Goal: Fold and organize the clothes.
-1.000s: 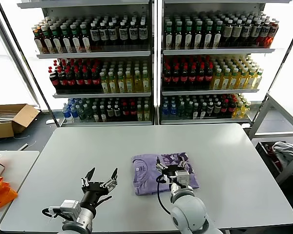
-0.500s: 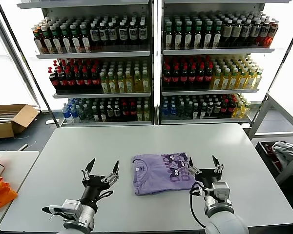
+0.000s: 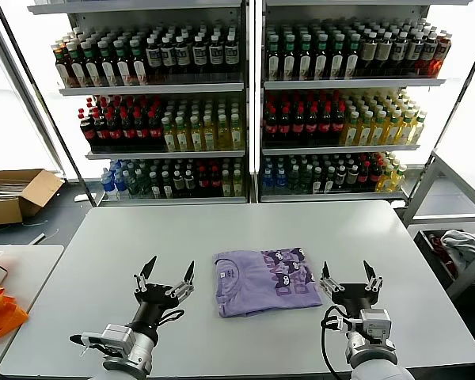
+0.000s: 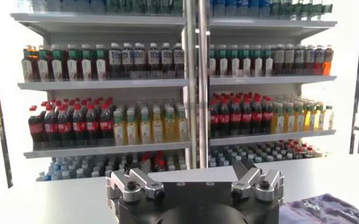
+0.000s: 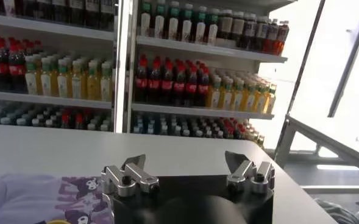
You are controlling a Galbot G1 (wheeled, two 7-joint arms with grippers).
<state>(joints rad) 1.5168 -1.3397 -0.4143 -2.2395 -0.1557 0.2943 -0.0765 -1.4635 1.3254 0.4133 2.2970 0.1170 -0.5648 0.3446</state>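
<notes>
T-shirt [image 3: 265,279] lies folded flat on the bench [image 3: 103,245], between left gripper [image 3: 165,273] and right gripper [image 3: 347,275]; both fingers open, empty. Fold looks done; next probably tidy placement.

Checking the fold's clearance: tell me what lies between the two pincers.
In the head view, the folded lavender T-shirt lies on the table between the open left pincer and the open right pincer; bare tabletop separates it from each.
</notes>
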